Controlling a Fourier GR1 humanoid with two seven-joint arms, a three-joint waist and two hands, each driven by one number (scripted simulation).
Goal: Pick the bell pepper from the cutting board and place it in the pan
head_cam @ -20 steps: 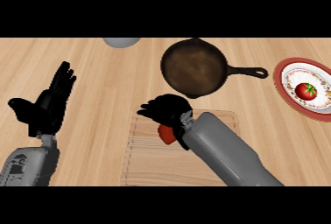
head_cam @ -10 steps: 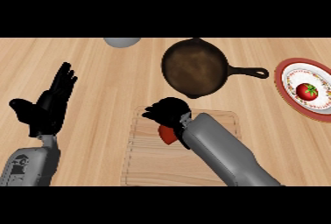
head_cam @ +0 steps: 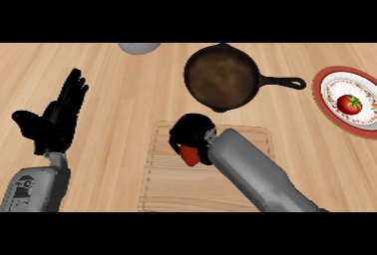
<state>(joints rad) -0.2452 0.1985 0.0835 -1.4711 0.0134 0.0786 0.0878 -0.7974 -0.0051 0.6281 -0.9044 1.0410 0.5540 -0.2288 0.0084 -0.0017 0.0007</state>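
Where the counter (head_cam: 132,99) meets the viewer's side, the cutting board (head_cam: 173,184) runs down to the lower edge, and the right forearm crosses it on a slant from the lower right. Right hand (head_cam: 193,130), over the board's far part, fingers curled about the red bell pepper (head_cam: 190,155), which shows only below the palm. Whether the pepper touches the board cannot be told. Left hand (head_cam: 57,119), well to the left over bare wood, fingers straight and raised, holding nothing. Beyond the board's far edge, a narrow strip of counter, then the dark pan (head_cam: 221,75), handle pointing right. Right of the handle, at the view's edge, a red-rimmed plate (head_cam: 324,99) carrying a tomato (head_cam: 350,103). Farthest, a grey rounded object (head_cam: 140,48), cut by the upper edge.
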